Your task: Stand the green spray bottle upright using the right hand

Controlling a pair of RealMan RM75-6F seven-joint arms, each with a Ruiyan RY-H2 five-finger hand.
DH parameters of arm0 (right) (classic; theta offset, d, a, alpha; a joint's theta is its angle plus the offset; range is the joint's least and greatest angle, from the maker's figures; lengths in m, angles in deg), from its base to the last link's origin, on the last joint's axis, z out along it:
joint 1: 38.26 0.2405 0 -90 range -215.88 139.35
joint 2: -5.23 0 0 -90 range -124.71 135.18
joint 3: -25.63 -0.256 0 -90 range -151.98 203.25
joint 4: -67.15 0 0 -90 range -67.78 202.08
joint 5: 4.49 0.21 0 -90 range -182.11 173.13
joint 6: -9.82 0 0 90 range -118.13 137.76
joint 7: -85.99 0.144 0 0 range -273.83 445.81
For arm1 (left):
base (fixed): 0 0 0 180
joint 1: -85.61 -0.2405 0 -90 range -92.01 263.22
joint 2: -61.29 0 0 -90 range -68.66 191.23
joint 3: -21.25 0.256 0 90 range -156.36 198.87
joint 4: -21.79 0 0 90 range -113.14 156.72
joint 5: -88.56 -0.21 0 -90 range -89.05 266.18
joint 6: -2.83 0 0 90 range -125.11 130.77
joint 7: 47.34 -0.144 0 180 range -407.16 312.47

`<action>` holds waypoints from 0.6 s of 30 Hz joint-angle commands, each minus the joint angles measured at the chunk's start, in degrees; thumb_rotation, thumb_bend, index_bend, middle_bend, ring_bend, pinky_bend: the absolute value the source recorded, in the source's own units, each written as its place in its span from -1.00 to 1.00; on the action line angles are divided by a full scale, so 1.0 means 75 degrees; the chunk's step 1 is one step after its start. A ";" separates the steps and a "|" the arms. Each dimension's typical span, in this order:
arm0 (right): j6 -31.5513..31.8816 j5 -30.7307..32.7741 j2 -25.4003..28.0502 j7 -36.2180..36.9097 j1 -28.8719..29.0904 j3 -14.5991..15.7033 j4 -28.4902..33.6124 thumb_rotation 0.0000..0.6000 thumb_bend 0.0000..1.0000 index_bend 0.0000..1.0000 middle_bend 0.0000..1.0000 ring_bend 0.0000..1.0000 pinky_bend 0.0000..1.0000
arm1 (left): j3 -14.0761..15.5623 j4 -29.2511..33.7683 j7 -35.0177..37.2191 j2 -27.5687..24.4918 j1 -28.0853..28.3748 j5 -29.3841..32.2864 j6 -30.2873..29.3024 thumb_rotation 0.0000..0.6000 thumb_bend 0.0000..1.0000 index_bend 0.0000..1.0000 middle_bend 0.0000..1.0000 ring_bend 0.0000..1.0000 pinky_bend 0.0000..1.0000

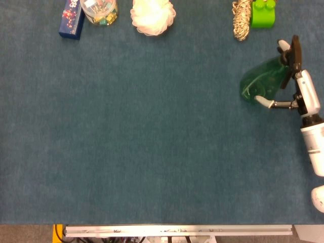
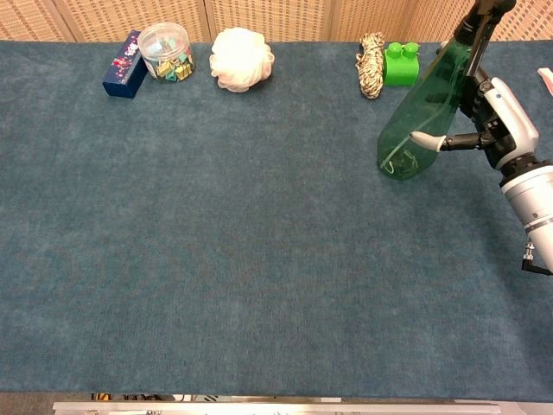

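The green spray bottle [image 2: 421,111] [image 1: 260,83] stands upright at the table's right side, its base on the blue cloth and its black nozzle at the top. My right hand [image 2: 492,121] [image 1: 296,86] is open around it from the right, thumb across the front of the body and the other fingers behind the neck. The bottle's base rests flat on the cloth. My left hand shows in neither view.
Along the far edge lie a rope bundle [image 2: 371,52], a bright green block [image 2: 399,62], a white mesh sponge [image 2: 242,58], a clear jar of clips [image 2: 167,52] and a dark blue box [image 2: 124,65]. The blue cloth [image 2: 216,242] covers the whole table.
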 commanded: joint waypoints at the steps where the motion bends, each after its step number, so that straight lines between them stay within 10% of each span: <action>1: 0.0067 -0.0079 0.0169 -0.0140 -0.0020 0.0069 0.0263 1.00 -1.00 -1.00 -0.99 -0.96 -0.65 | 0.0000 0.0003 -0.0014 0.0001 0.0004 0.0007 0.0009 1.00 -0.91 -0.17 -0.50 -0.68 -0.33; 18: 0.2304 -0.0361 0.0976 -0.1776 -0.0847 -0.0187 0.1519 1.00 -1.00 -1.00 -1.00 -1.00 -0.75 | 0.0024 0.0007 -0.0176 0.0070 0.0049 -0.0002 0.0084 1.00 -0.91 -0.17 -0.50 -0.68 -0.33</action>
